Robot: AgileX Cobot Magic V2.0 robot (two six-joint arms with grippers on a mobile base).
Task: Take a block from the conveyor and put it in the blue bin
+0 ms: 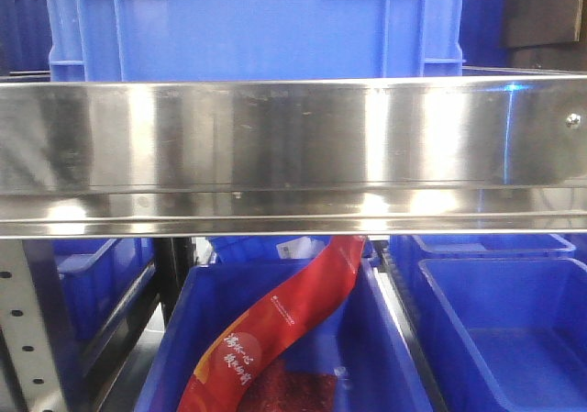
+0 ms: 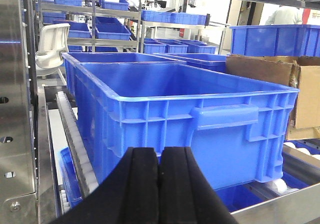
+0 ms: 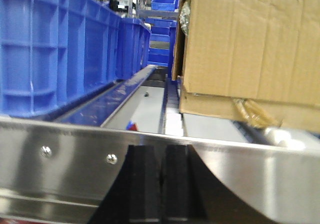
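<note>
Nowhere in the three views does a block or the dark conveyor belt show itself clearly; only a tiny red-and-blue speck (image 3: 131, 125) sits low on the grey track past the steel rail in the right wrist view, too small to identify. Closest to the left gripper (image 2: 159, 184) stands a large blue bin (image 2: 200, 119) on a roller shelf, its handle wall facing the camera, with a second blue bin (image 2: 112, 58) just behind it. That gripper's two black fingers press flat against each other with nothing between them. To the bin's right sits a cardboard box (image 2: 300, 94). The right gripper (image 3: 163, 184) likewise has its black fingers together, empty, hanging just before a polished steel rail (image 3: 75, 154); beyond it a row of blue bins (image 3: 55, 49) lines the left and a cardboard box (image 3: 250, 39) rests on the right. From the front camera a broad steel beam (image 1: 293, 146) crosses the frame, and below it a red packet (image 1: 275, 329) leans in a lower blue bin (image 1: 174, 339)
</note>
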